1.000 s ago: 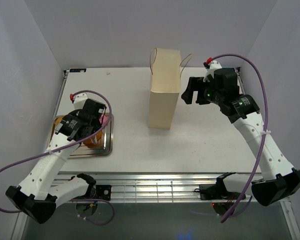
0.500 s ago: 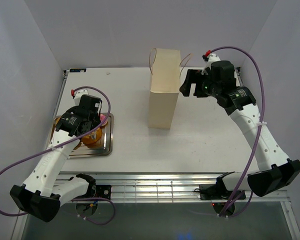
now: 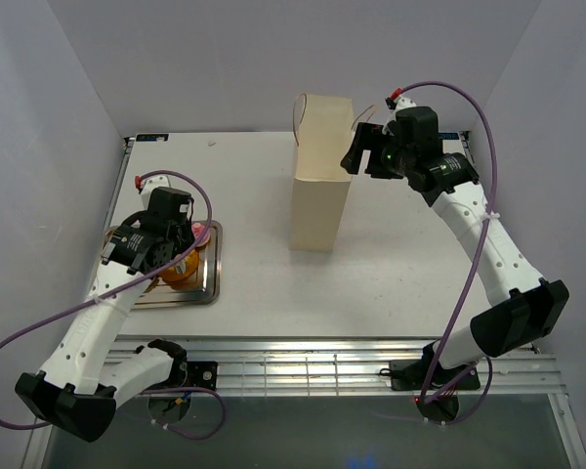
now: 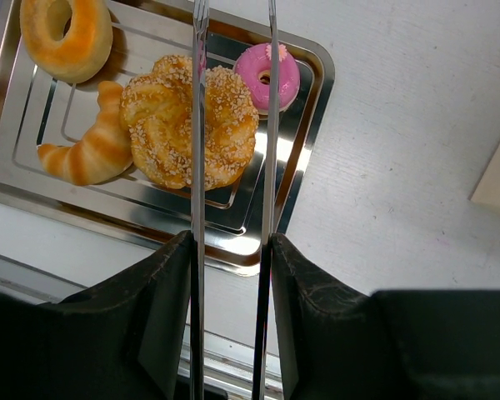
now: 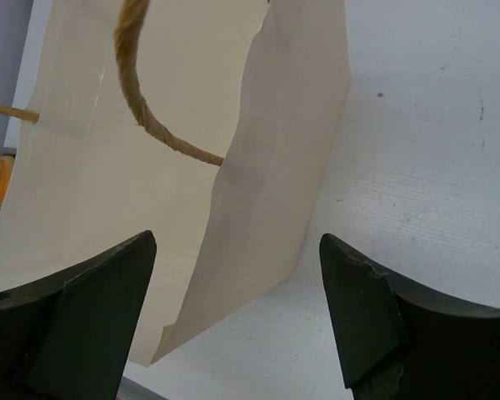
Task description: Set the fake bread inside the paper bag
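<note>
The fake bread lies on a silver tray: a sesame-topped bun, a croissant and a golden ring. My left gripper is shut on long tweezers, whose two blades stand apart and run over the sesame bun; their tips are out of frame. In the top view the left gripper hovers over the tray. The paper bag stands upright mid-table. My right gripper is open beside its upper right edge, facing the bag and its string handle.
A pink frosted donut sits at the tray's far right corner. White walls enclose the table on three sides. A metal rail runs along the near edge.
My right gripper has moved left and up, closing in on the bag's top right edge. My left gripper has barely moved over the tray, still holding the tweezers.
</note>
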Motion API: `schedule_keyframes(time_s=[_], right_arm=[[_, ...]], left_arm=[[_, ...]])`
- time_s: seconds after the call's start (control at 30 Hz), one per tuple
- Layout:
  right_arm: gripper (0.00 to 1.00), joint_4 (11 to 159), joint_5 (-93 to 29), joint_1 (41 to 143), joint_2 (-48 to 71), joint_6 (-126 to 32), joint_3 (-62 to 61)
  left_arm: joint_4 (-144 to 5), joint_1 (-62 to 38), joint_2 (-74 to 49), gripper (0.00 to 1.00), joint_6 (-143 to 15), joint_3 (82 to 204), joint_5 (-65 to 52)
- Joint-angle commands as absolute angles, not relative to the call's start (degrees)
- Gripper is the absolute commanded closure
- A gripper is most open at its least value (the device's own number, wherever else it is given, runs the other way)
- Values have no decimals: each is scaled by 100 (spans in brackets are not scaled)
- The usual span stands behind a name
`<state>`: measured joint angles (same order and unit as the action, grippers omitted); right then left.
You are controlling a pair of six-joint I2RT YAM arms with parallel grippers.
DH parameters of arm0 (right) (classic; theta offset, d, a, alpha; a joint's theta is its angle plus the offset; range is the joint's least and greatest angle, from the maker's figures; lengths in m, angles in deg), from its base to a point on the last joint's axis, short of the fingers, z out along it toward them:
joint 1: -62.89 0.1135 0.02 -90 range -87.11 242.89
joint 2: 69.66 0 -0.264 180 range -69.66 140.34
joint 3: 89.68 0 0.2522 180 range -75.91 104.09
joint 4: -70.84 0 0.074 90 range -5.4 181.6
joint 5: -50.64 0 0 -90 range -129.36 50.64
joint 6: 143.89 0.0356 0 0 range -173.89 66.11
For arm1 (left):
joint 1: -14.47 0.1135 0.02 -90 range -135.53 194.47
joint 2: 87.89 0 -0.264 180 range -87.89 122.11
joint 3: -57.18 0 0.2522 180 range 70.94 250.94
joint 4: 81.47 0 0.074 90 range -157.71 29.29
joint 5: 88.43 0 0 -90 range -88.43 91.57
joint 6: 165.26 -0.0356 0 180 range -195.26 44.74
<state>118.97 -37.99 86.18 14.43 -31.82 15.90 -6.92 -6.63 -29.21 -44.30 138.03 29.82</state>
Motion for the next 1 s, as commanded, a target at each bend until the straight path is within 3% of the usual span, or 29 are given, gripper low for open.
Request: schedule_keyframes(time_s=[0.0,0.17,0.7,0.83,0.97], right_arm=[[16,11580,-3909,8645,1524,-3068,1751],[29,11404,-4103,8662,1752,-3121,1970],[30,10745,-4295,8680,1744,-2998,2190],[34,10710,-4542,8671,1788,-2910,2340],[46,10710,-4525,8653,1928,-2858,2638]], left_arm=[[-839,-636,-3041,50,-4467,13765,2935],[-839,-636,-3041,50,-4458,13783,2926],[-900,-636,-3067,50,-4449,13677,2838],[-900,-636,-3120,50,-4476,13695,2847],[-865,-636,-3172,50,-4485,13695,2864]])
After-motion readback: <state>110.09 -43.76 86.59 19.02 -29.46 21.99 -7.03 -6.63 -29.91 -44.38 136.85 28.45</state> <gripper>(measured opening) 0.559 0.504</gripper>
